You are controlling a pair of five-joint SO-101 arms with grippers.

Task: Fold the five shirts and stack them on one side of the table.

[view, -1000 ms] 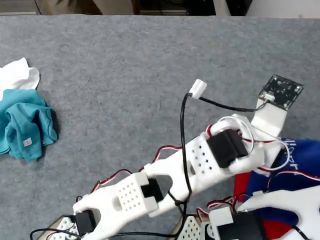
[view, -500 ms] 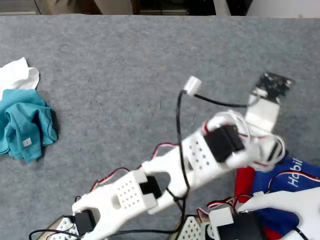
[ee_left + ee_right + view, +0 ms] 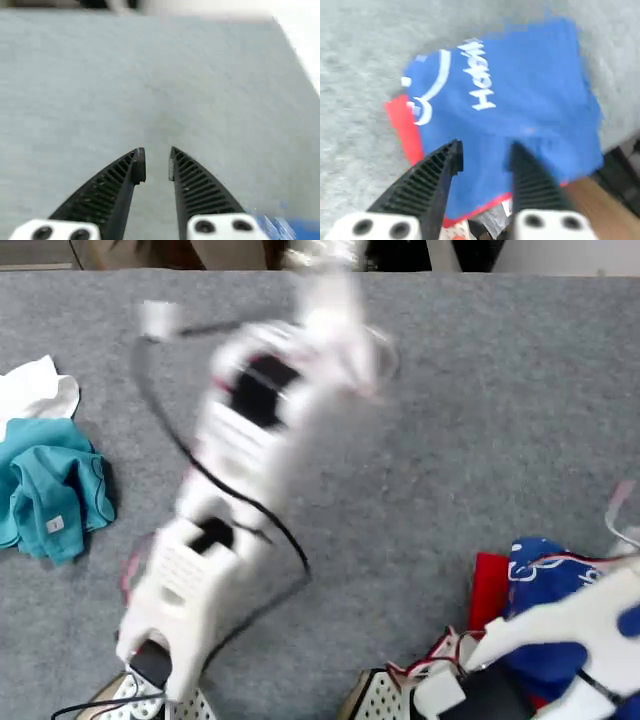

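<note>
— Any writing?
— White lettering on the blue shirt (image 3: 540,570), lower right, lying on a red shirt (image 3: 487,590). There's a small tag (image 3: 55,525) on the teal shirt (image 3: 50,485) at the left edge, beside a white shirt (image 3: 35,390).
— Claws?
— The left claw (image 3: 156,162) is slightly apart over bare tabletop (image 3: 150,75). The right claw (image 3: 485,150) is apart above the blue shirt.

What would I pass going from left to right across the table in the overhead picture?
A teal shirt → the white left arm → a red shirt → a blue shirt.
</note>
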